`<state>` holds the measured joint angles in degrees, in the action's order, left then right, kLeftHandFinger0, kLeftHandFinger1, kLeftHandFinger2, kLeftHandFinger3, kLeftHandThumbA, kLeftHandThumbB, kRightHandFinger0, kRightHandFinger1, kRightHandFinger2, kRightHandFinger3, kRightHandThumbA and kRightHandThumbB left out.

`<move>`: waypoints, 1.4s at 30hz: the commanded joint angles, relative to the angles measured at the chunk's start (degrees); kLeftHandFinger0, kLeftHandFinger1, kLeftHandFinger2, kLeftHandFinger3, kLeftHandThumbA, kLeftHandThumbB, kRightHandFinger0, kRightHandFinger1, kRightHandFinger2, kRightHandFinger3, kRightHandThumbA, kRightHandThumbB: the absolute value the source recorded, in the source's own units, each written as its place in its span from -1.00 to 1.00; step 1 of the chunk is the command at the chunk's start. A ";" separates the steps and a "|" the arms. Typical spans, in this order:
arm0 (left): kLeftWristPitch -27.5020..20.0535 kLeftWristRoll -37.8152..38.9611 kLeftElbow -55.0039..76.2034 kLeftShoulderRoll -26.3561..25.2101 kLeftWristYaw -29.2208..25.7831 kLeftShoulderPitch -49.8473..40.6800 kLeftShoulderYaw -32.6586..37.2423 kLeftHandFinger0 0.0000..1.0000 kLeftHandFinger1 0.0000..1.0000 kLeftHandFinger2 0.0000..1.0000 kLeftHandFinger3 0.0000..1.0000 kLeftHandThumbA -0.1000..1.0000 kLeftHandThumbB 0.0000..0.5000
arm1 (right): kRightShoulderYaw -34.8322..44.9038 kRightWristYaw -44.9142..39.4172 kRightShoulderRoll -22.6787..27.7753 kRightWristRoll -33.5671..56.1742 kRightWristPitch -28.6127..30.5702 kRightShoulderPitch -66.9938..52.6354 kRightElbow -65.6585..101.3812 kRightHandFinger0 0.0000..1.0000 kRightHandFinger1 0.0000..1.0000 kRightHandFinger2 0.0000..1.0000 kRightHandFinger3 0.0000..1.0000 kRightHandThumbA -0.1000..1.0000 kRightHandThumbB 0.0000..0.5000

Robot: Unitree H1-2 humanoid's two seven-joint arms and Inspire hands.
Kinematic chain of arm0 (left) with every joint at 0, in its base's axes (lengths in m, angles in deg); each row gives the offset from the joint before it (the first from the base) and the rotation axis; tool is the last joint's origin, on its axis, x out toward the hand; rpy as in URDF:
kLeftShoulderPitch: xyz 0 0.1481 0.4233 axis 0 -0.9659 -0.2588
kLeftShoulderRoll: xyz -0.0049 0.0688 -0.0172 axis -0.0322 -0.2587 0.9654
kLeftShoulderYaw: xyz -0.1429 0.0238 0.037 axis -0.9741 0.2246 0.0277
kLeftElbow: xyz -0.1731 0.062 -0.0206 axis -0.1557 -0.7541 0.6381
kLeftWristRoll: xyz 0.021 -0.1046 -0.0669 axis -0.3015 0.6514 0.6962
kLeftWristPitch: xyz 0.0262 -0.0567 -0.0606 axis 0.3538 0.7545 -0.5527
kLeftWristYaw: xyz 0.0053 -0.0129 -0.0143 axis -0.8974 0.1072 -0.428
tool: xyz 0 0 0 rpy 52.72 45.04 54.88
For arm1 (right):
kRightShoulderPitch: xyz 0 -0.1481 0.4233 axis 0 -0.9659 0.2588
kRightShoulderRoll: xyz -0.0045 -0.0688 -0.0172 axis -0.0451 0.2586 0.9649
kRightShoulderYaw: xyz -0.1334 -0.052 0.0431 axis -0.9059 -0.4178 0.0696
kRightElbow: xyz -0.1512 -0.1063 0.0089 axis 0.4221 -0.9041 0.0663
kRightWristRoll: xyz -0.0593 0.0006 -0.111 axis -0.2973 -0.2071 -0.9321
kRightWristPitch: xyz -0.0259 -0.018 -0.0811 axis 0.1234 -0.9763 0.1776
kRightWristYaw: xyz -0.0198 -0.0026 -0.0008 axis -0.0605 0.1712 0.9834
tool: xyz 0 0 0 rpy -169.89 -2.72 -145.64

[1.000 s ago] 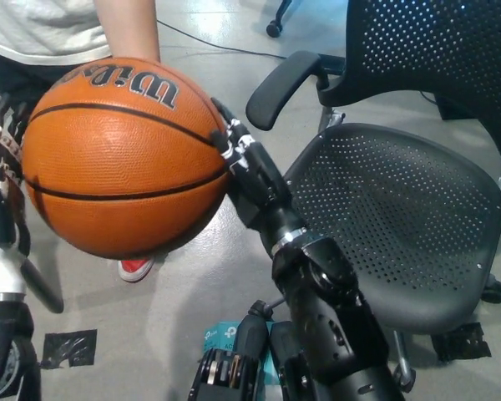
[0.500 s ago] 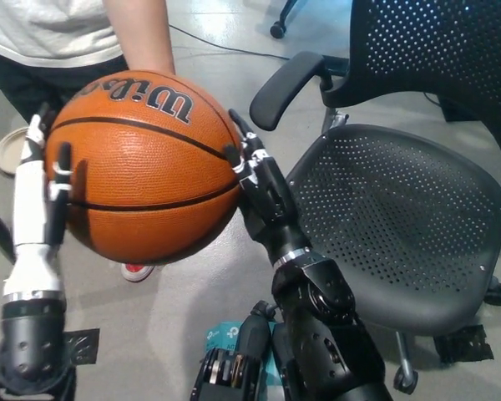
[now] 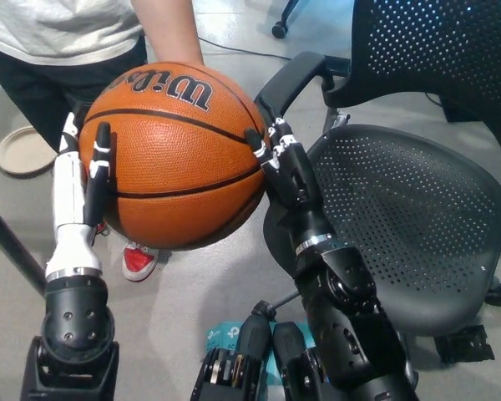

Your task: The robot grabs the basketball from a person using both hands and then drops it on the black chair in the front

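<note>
The ball [image 3: 177,154] sits at 10 o'clock, clasped between the left hand [image 3: 77,180] and right hand [image 3: 288,171], a person's arm [image 3: 169,32] above it. The chair [image 3: 401,209] stands at 3 o'clock.

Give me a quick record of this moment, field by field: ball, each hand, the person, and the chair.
ball: orange basketball, clamped between both robot hands
left hand: white left hand pressed on the ball's left side
right hand: black right hand pressed on the ball's right side
person: arm reaching down to the ball's top from behind
chair: black chair to the right, nothing on its seat
</note>
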<state>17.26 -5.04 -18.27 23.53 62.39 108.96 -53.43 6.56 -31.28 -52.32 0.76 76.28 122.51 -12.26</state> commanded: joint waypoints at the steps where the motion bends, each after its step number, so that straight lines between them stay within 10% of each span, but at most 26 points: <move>1: 3.94 1.08 0.66 4.20 6.82 3.63 6.43 1.00 1.00 1.00 1.00 1.00 -0.35 | -5.68 -4.23 -5.28 -2.55 -6.46 3.66 2.09 1.00 1.00 1.00 1.00 1.00 0.13; 26: 6.66 2.54 -9.95 10.55 8.93 33.68 12.55 1.00 1.00 1.00 1.00 1.00 -0.25 | 4.19 8.99 8.05 0.12 -22.37 12.77 31.52 1.00 1.00 1.00 1.00 1.00 0.01; 42: -7.33 7.98 -48.37 17.59 6.98 44.86 7.66 1.00 1.00 1.00 1.00 1.00 -0.33 | 13.69 6.72 13.21 5.49 -21.29 13.80 14.35 1.00 1.00 1.00 1.00 1.00 -0.30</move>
<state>18.79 -0.75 -61.77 34.20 64.00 146.94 -47.26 22.09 -17.36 -36.49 1.67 56.05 129.34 3.21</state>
